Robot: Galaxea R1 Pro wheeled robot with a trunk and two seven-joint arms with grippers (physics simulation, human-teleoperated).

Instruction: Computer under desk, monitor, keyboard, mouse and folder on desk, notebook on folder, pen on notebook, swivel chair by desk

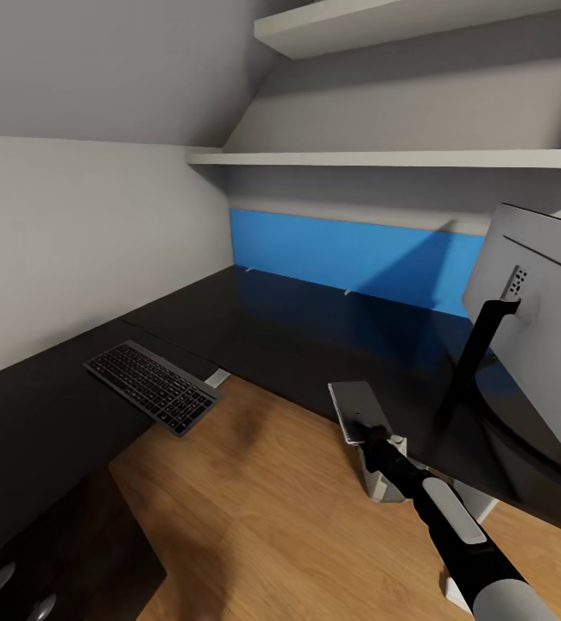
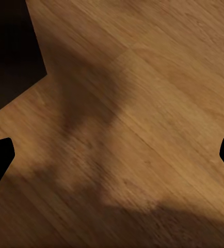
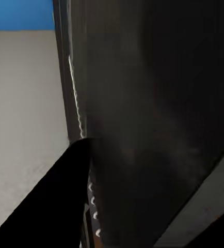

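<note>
The grey notebook (image 1: 350, 405) is at the front edge of the black desk (image 1: 298, 336), left of the monitor's foot. My right gripper (image 1: 370, 430) reaches it from below and looks shut on its near end. In the right wrist view the notebook's dark cover (image 3: 153, 119) and white spiral coils are very close, beside one black finger (image 3: 60, 201). The monitor (image 1: 539, 319) stands on the desk at right, its silver-grey back toward me. The keyboard (image 1: 152, 385) lies on the desk's left wing, overhanging the edge. My left gripper (image 2: 112, 155) is open above the wood floor.
A blue panel (image 1: 358, 254) runs along the back of the desk under two white wall shelves (image 1: 384, 159). The desk's white leg (image 1: 381, 479) stands just under my right arm. Light wood floor (image 1: 263, 509) fills the corner between the desk's two wings.
</note>
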